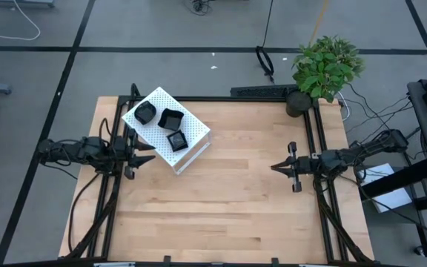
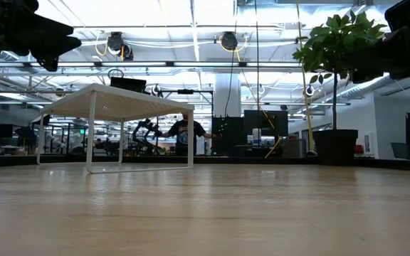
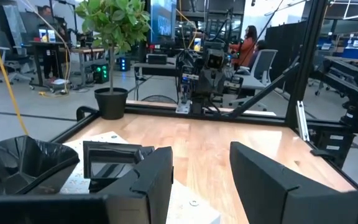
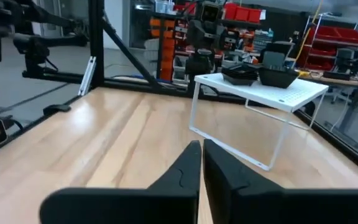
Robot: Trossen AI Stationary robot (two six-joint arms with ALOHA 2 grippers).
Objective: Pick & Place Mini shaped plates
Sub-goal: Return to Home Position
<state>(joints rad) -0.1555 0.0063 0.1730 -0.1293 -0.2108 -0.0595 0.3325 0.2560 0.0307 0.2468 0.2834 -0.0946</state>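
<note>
Three small glossy black plates lie on top of a white perforated stand that stands on thin legs at the table's far left. In the left wrist view a scalloped plate and a square plate show close by. My left gripper hovers open at the stand's near-left edge, above its top, with its fingers touching nothing. My right gripper is shut and empty over the bare right half of the table, pointing toward the stand.
A potted plant stands at the table's far right corner. Black frame rails run along the left and right table edges. Bare wood stretches across the middle and near part. People and workstations show in the room beyond.
</note>
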